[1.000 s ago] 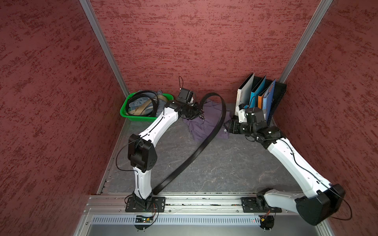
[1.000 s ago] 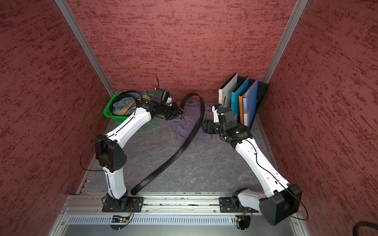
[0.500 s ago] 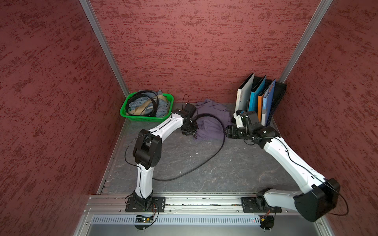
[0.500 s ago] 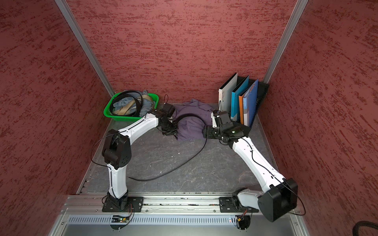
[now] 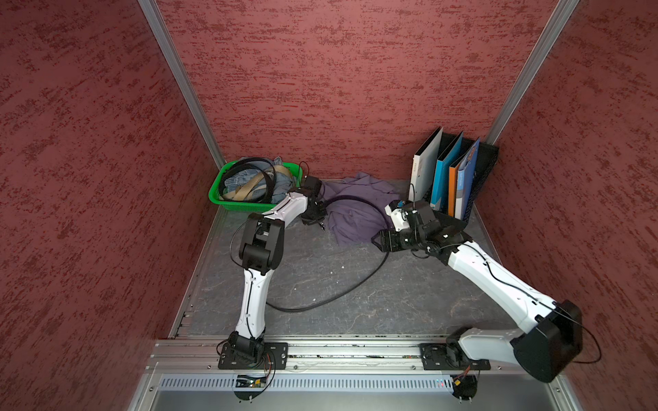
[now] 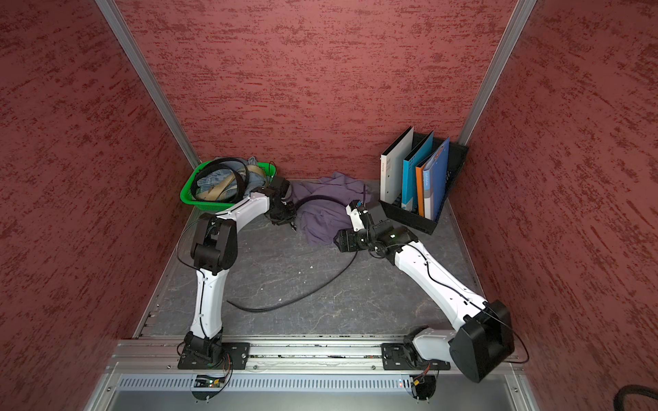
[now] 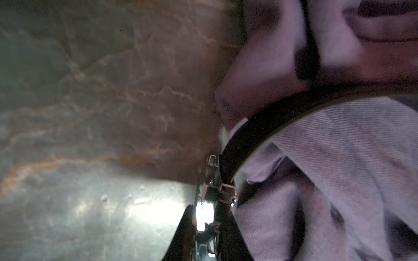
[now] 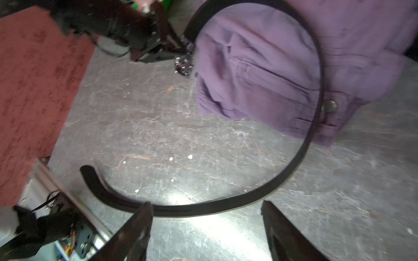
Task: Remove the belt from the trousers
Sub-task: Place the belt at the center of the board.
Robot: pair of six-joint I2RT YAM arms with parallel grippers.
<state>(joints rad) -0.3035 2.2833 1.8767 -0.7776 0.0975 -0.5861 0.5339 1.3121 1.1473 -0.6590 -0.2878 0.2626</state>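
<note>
Left tool (image 5: 318,221) clamped on thin black leather belt (image 8: 293,167) near buckle (image 8: 183,65). Belt arcs over crumpled purple fabric trousers (image 5: 356,210) at back edge of counter (image 5: 409,306), tail toward front. Right tool (image 8: 205,203) open, empty.

belt (image 8: 203,210): plain black, a row of fine holes on the stretch just ahead of the right jaws
buckle (image 8: 182,65): silver, at the left jaws
trousers (image 8: 253,74): muted purple, fine diagonal ribbing
button (image 8: 329,106): dull silver
worktop (image 8: 158,135): dark grey, pale marble veins
basket (image 5: 233,205): green
walls (image 5: 338,89): red, darker mottled streaks
folders (image 5: 443,174): white, teal, orange, blue
</note>
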